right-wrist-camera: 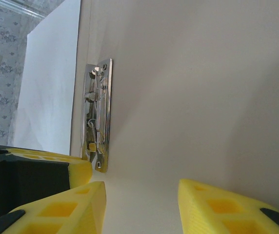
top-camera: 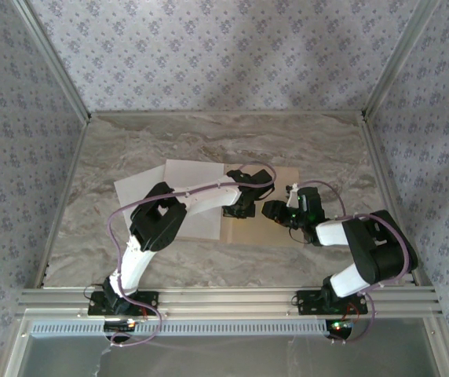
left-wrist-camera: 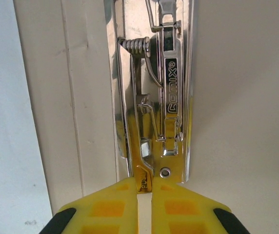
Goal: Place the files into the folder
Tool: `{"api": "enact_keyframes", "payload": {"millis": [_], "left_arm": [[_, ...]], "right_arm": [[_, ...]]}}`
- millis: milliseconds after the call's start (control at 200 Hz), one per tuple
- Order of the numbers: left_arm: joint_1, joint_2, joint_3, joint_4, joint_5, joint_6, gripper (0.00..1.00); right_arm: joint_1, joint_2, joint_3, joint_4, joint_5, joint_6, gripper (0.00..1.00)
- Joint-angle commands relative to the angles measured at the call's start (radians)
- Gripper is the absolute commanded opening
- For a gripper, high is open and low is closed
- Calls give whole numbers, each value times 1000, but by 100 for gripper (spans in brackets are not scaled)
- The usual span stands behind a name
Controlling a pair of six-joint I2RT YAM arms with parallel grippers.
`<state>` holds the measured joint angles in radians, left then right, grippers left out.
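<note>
The white files (top-camera: 181,177) lie, one sheet askew, on the left leaf of the tan folder (top-camera: 256,232). At its crease the left gripper (left-wrist-camera: 144,207) pinches the metal clip (left-wrist-camera: 166,97) (by its lever tip). The right gripper (right-wrist-camera: 142,204) hangs over the right leaf, fingers apart.

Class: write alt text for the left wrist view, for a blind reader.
The yellow left gripper is pinched shut on the near end of a shiny metal clip that runs up the picture's middle. The clip sits on a tan folder; white paper shows at the left edge.
</note>
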<state>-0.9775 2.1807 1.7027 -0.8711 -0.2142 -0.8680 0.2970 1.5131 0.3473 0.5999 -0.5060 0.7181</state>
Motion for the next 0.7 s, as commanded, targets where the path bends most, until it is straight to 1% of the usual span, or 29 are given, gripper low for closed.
{"api": "enact_keyframes", "payload": {"millis": [0,570,700], "left_arm": [[-10,70,-30,27,60,-22,11],[-25,104,-55,86,119,-43,9],[-31,98,-34,70,110,-38,9]], "right_arm": [[5,47,-18,-115,4,14,46],[5,59,-11,-114,0,15,45],[5,63,-11,-114,-1,15,45]]}}
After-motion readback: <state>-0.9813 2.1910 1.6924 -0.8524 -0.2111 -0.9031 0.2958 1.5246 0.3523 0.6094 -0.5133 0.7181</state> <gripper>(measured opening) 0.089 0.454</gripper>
